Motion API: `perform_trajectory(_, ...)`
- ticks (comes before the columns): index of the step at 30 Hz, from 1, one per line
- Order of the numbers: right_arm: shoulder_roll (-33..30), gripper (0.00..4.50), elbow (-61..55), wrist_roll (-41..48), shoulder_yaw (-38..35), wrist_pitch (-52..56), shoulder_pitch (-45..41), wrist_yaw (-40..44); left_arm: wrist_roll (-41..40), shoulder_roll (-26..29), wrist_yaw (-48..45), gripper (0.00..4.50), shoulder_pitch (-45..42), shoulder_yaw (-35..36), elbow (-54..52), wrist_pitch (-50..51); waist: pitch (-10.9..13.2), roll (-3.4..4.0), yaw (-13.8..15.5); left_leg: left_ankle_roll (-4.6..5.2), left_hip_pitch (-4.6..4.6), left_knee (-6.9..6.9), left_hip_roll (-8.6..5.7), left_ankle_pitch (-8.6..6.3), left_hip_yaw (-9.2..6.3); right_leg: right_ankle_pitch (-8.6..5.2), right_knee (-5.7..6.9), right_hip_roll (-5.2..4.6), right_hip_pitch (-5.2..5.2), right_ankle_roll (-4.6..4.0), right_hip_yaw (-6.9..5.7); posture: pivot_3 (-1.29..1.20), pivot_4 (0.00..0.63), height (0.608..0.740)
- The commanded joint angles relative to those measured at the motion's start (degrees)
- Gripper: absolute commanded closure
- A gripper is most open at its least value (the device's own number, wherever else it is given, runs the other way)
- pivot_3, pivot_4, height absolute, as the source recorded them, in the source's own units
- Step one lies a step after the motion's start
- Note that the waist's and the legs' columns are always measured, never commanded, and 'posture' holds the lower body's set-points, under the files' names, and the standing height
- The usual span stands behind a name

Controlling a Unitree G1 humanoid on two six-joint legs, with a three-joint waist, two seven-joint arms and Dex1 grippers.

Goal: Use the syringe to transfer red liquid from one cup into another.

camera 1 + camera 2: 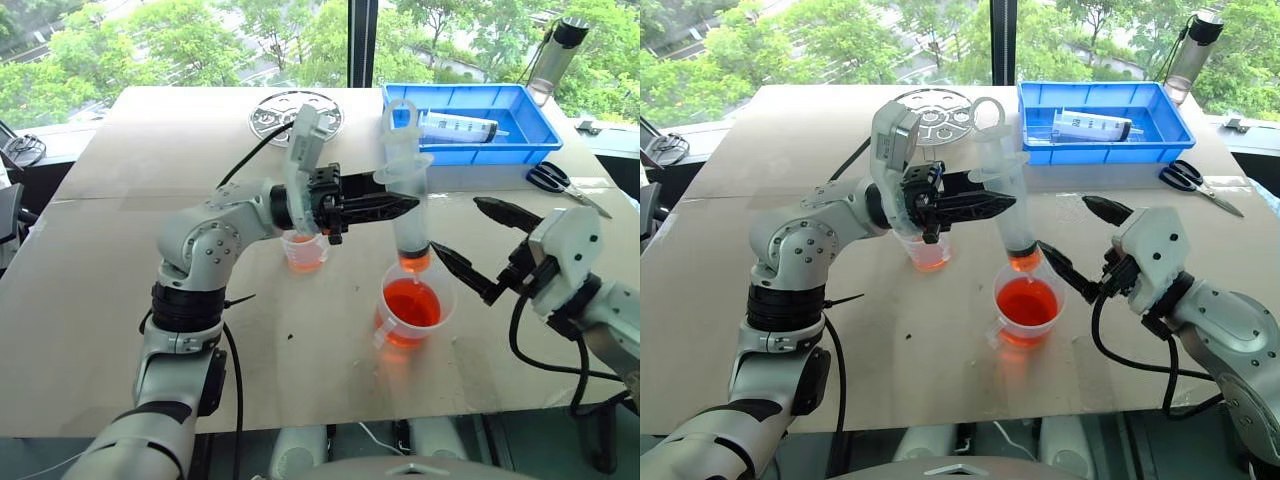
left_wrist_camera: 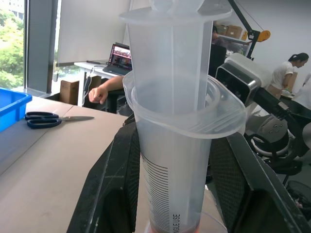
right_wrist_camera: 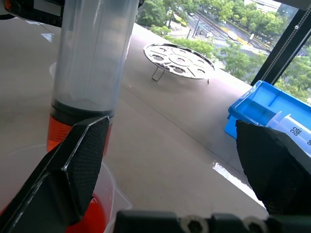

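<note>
1. A brown board-covered table [image 1: 120, 250] stands before a window with green trees outside; the left wrist view looks back into a room with a laptop [image 2: 121, 56] on a desk and a person's hand [image 2: 99, 92] beside it
2. The syringe [image 1: 411, 228] stands nearly upright, long axis vertical, tip down and plunger ring up, with its top leaning slightly toward the robot's left
3. It hangs in the air directly over the handled beaker [image 1: 438, 290], its lower end just above the beaker's rim
4. Its barrel is clear plastic with fine black graduation lines; the whitish plunger is drawn partly out above the flange, and a dark stopper sits low in the barrel with a short band of red liquid [image 1: 415, 263] under it
5. The left gripper [image 1: 405, 207] reaches across level from the robot's left and is clamped on the syringe's barrel, one black finger on each side below the flange
6. The right gripper [image 1: 457, 226] stands spread wide and holds nothing; its lower finger [image 1: 455, 262] ends just beside the syringe's bottom, and whether it touches cannot be told
7. The beaker holds more orange-red liquid; the small handleless cup [image 1: 305, 252] sits behind the left wrist with a little orange liquid in it
8. At the far side, a blue tray [image 1: 520, 110] holds a second syringe [image 1: 455, 126] lying flat; scissors [image 1: 550, 178] lie near the tray, and a round metal rack [image 1: 275, 112] stands to its left
</note>
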Motion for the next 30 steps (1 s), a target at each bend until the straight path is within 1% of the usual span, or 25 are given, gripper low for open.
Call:
perform_trajectory(1,0.2,0.0,-0.5,-1.6,1.6,-1.3,-0.7,0.9,-1.3,-0.2,-0.3,2.84,-0.7,0.8,-2.5,-0.9,0.0,0.0,0.0,0.0,0.0,-0.01,0.0,0.0,0.0,0.0,0.0,0.0,0.0,0.0,0.0,0.0,0.15,0.74)
perform_trajectory(6,0.6,0.0,-0.6,-3.8,4.6,-2.1,-0.9,1.8,-1.2,-0.5,-0.3,2.84,-0.7,0.7,-2.4,-1.1,0.0,0.0,0.0,-0.01,0.0,-0.01,0.0,0.0,0.01,0.0,-0.02,0.0,0.0,0.0,0.0,0.0,0.15,0.74)
perform_trajectory(12,1.0,0.0,-1.0,-4.9,4.4,-2.3,-0.5,2.0,-1.1,-1.1,0.0,2.84,-0.1,0.3,-3.0,-1.3,0.0,0.0,0.0,-0.01,-0.01,-0.01,0.0,0.01,0.01,0.0,-0.02,0.0,0.0,0.0,0.0,0.0,0.15,0.74)
perform_trajectory(16,0.1,0.0,-1.1,-4.8,-0.2,-2.8,2.6,3.4,-1.0,-1.3,0.1,2.84,0.0,0.4,-2.8,-1.4,0.0,-0.01,0.1,-0.01,-0.04,-0.01,0.0,0.01,-0.01,0.0,-0.04,0.0,0.0,0.0,-0.03,0.0,0.15,0.74)
perform_trajectory(19,-1.3,0.0,0.2,-3.2,-6.8,-2.9,5.1,5.9,-1.5,-1.6,0.6,2.84,0.3,0.7,-2.8,-0.9,0.0,-0.01,0.1,-0.01,-0.05,-0.01,0.0,0.0,0.0,0.0,-0.06,-0.01,0.0,0.01,-0.02,0.0,0.15,0.74)
perform_trajectory(22,-1.5,0.0,1.1,-1.0,-10.1,-2.6,4.8,6.6,-2.6,-2.2,1.9,2.84,0.2,1.7,-2.2,-0.1,0.0,-0.01,0.0,0.0,-0.05,-0.01,0.0,0.0,0.01,0.01,-0.09,-0.01,0.0,0.01,-0.01,0.0,0.15,0.74)
perform_trajectory(26,-0.3,0.0,1.3,4.2,-11.6,-0.4,1.6,4.7,-7.3,-2.5,7.4,2.84,-3.0,7.5,2.9,3.3,0.0,-0.01,-0.1,0.03,-0.01,-0.01,0.03,-0.02,-0.01,0.01,-0.05,0.03,0.0,0.01,0.0,0.0,0.15,0.74)
perform_trajectory(28,0.2,0.0,1.5,5.9,-10.6,0.4,-1.2,3.0,-9.0,-1.5,9.6,2.84,-4.5,10.4,5.3,4.7,0.0,-0.04,-0.2,0.04,0.0,-0.01,0.03,-0.02,-0.03,0.01,-0.01,0.04,0.0,0.0,-0.01,0.0,0.15,0.74)
perform_trajectory(30,0.7,0.0,2.2,6.6,-8.3,1.7,-6.0,0.9,-10.1,0.4,11.8,2.84,-6.2,13.7,8.2,5.9,0.0,-0.03,-0.3,0.06,0.01,-0.01,0.03,-0.03,-0.02,0.01,0.0,0.04,0.0,0.01,0.0,0.0,0.15,0.74)
